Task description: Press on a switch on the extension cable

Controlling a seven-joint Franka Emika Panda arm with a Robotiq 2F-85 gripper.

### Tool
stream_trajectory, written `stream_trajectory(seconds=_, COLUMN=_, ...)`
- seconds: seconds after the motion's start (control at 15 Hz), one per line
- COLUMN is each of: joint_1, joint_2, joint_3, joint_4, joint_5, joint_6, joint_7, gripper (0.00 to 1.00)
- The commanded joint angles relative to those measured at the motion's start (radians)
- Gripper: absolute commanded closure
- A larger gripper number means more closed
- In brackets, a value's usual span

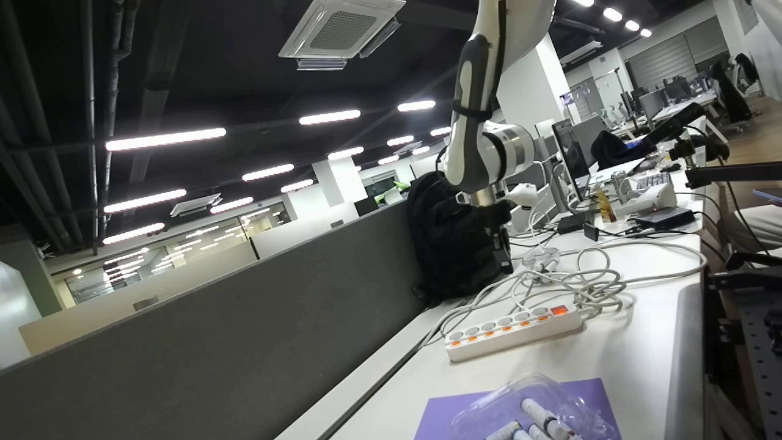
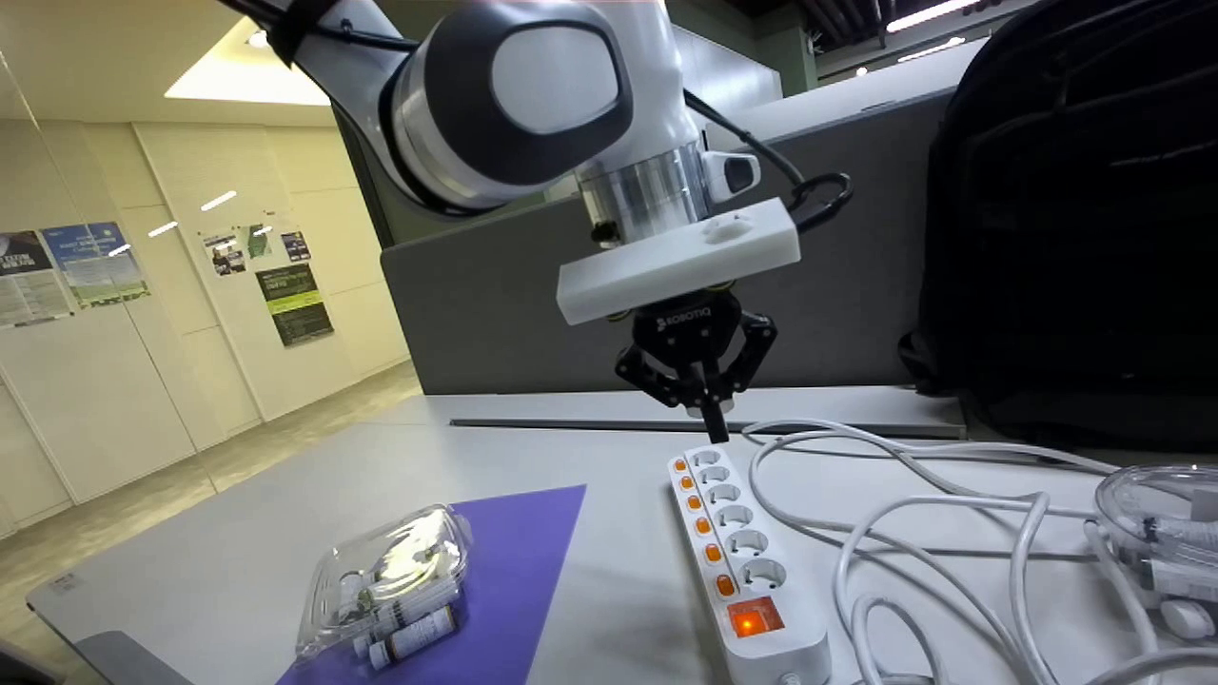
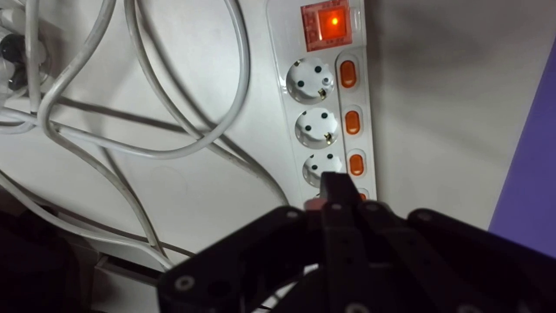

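On the tabletop [image 2: 633,542], the extension cable [image 2: 735,563] is overhung by the gripper [image 2: 716,433], fingers [image 3: 339,187] closed together; clearance is hard to judge. One long edge is flanked by white cords [image 3: 245,65]; past the other, open surface is left before the purple sheet [image 2: 528,571].

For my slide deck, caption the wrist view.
Closed gripper above a white power strip, its large red switch lit.

A black two-fingered gripper [image 2: 714,425] is held, fingertips together, near the far end of a long white plastic power strip [image 2: 735,566] — its rectangular red-orange switch [image 2: 755,617] is lit. A flat purple sheet [image 2: 528,561] is partly covered by a clear plastic container [image 2: 390,571].
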Motion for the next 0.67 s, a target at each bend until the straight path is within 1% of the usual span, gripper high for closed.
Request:
stream_trajectory(seconds=0.0, joint_1=-0.031, joint_2=-0.002, joint_3=0.029, joint_4=0.000, joint_5=-0.016, joint_6=-0.001, joint_7=0.012, gripper=0.99)
stream_trajectory(seconds=0.07, joint_1=-0.032, joint_2=-0.002, joint_3=0.029, joint_4=0.000, joint_5=-0.016, joint_6=-0.001, joint_7=0.010, gripper=1.00)
stream_trajectory(seconds=0.13, joint_1=-0.027, joint_2=0.011, joint_3=0.023, joint_4=0.003, joint_5=-0.033, joint_6=0.011, joint_7=0.037, gripper=1.00)
stream_trajectory(seconds=0.27, joint_1=-0.032, joint_2=0.051, joint_3=0.031, joint_4=0.030, joint_5=-0.031, joint_6=-0.005, joint_7=0.035, gripper=1.00)
stream_trajectory(seconds=0.6, joint_1=-0.045, joint_2=0.151, joint_3=0.041, joint_4=0.084, joint_5=-0.062, joint_6=0.003, joint_7=0.051, gripper=1.00)
